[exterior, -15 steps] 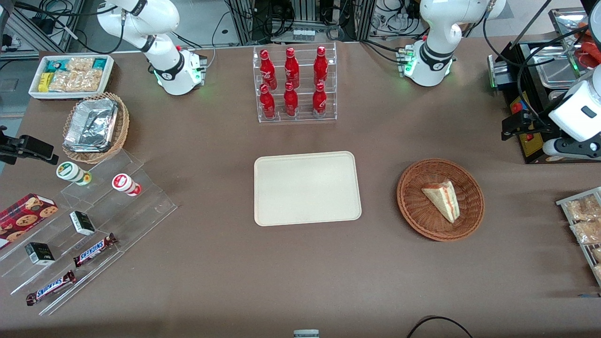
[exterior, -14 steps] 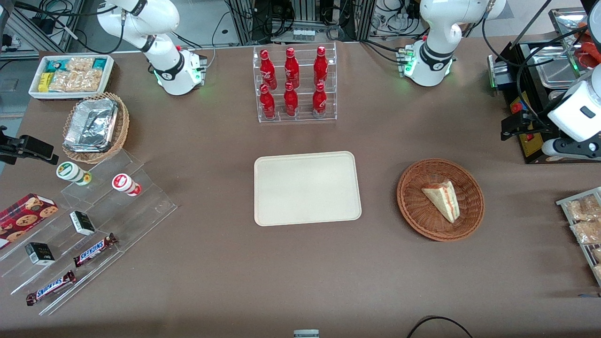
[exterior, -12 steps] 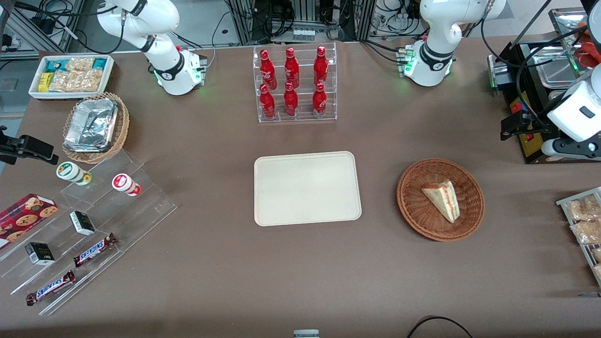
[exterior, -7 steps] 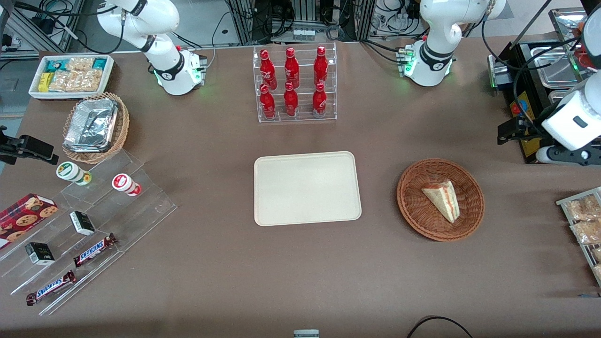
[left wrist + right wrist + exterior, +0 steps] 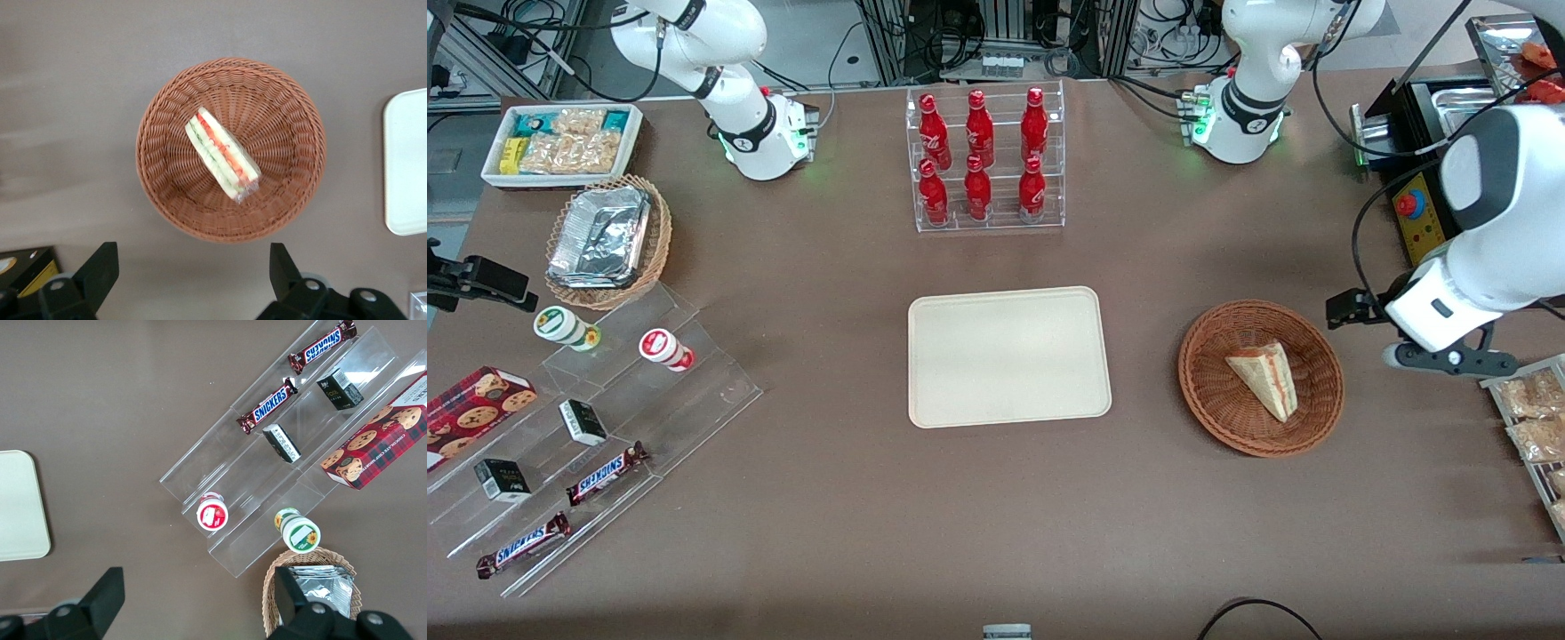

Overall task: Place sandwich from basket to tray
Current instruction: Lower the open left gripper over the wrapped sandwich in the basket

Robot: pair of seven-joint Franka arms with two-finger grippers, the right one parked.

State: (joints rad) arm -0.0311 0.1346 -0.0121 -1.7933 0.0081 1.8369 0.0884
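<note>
The sandwich (image 5: 1263,380) (image 5: 222,153), a pale wedge with red, orange and green layers, lies in the round reddish-brown wicker basket (image 5: 1200,391) (image 5: 160,180). The cream tray (image 5: 1009,356) (image 5: 407,167) sits bare at the table's middle, beside the basket toward the parked arm's end. My left gripper (image 5: 1445,360) (image 5: 192,267) hangs above the table just off the basket's rim, toward the working arm's end. It is open, with only bare table between its black fingers (image 5: 100,267).
A clear rack of red bottles (image 5: 985,160) stands farther from the camera than the tray. A black box with a red button (image 5: 1414,213) and a rack of snack packets (image 5: 1534,418) flank my arm. Acrylic shelves (image 5: 596,427) lie toward the parked arm's end.
My left arm has swung away from the black box and come nearer to the camera, ending beside the basket. Sandwich, basket and tray have not moved.
</note>
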